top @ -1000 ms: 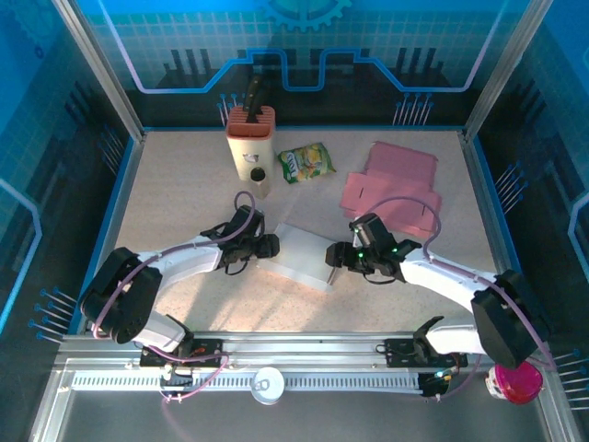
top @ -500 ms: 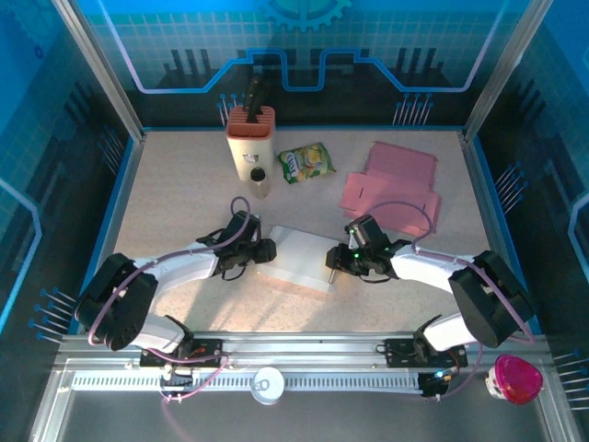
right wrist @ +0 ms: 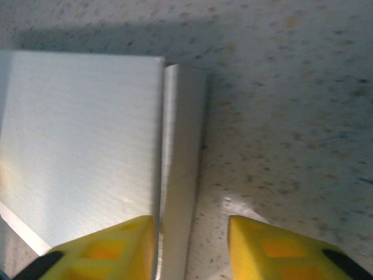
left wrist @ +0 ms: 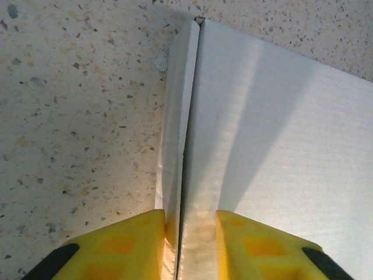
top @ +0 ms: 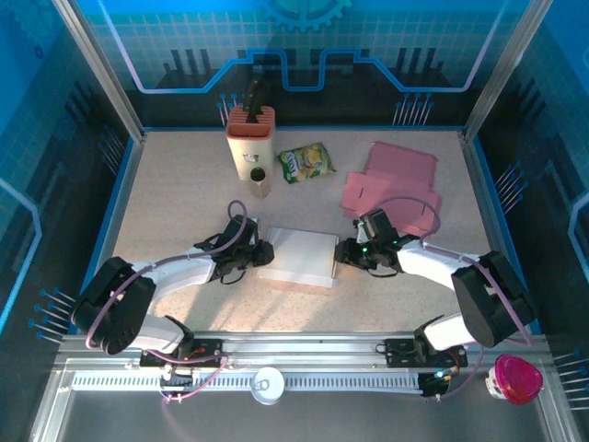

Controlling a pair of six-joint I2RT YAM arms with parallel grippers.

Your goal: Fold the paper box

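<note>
The white paper box lies flat at the table's middle, its edges slightly slanted to the front. My left gripper is at its left edge. In the left wrist view the yellow fingers stand apart around the box's upright side wall, with the left gripper partly open. My right gripper is at the box's right edge. In the right wrist view the right gripper stands open around the narrow side flap. Its left finger is against the flap and its right finger is apart, over bare table.
Flat pink box blanks lie at the back right. A knife block, a small jar and a green snack bag stand behind the box. A pink cup sits off the table at the front right.
The box has turned from slanted to nearly square with the table edge, its right end shifting slightly back. Both grippers moved with its two ends.
</note>
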